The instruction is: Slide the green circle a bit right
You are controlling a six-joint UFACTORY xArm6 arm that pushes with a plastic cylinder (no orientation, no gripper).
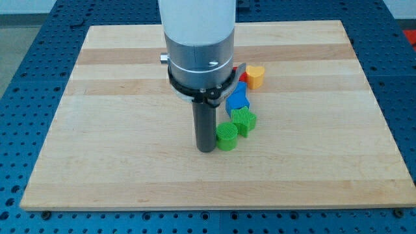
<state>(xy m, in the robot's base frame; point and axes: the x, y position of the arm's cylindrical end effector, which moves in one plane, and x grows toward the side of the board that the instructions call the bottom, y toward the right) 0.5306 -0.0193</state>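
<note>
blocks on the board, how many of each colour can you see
green: 2, the green circle beside my tip and a green block
blue: 2
yellow: 1
red: 1, mostly hidden
total: 6 visible

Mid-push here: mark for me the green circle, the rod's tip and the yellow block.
green circle [227,138], camera view, on its ribbed top face.
my tip [205,149], camera view, at the rod's very end, at the circle's left edge.
yellow heart block [255,75], camera view, on its top face.
</note>
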